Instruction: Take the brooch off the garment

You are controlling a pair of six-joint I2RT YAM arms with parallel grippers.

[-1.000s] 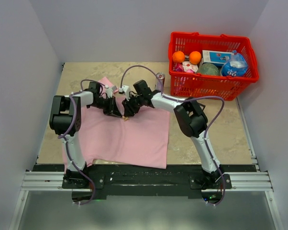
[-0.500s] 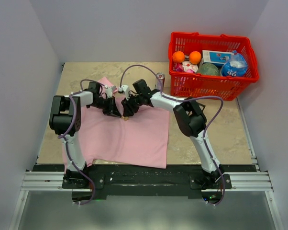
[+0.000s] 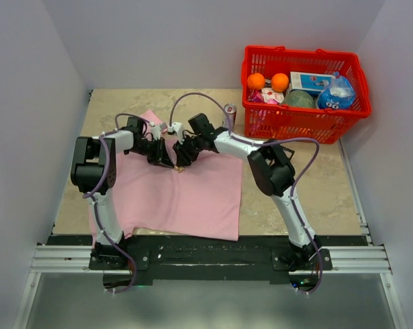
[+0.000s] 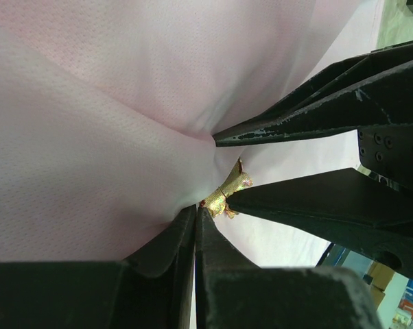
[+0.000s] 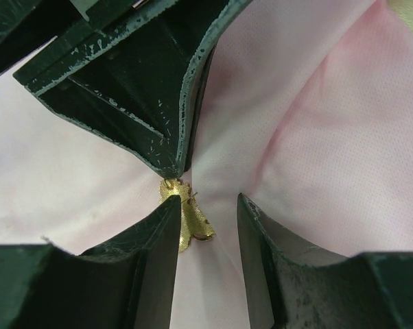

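Over the last second the top view showed only one small change: the elbow and forearm of the right arm [image 3: 269, 168] had crept slightly leftward, toward the left arm [image 3: 90, 168]. Nothing else moved visibly. The garment [image 3: 186, 195] lay spread on the surface [image 3: 330, 199] as before. The brooch [image 4: 228, 193] had not shifted. It was still fixed to the cloth at the upper middle of the garment, and from above it showed as a tan speck just in front of where the two arms met. Left end effector [image 4: 195, 214]: closed, pinching a fold of garment just beside the brooch. Creases radiated from the pinch, so the fabric appeared taut. Right end effector [image 5: 208, 202]: open, with its fingers [image 5: 141, 267] straddling the brooch. The gold piece lay against the inner face of one finger and apart from the other, so there was no grasp on the brooch yet. Judgement: the shift looked like a fine alignment of the right arm, not a pull. The task sat at the pre-grasp step, with the cloth anchored and removal not begun. The next move likely called for closing the right fingers on the brooch alone and drawing it away against the left hold. Risk noted: fabric could be caught along with the brooch, since the cloth bunched close around it.
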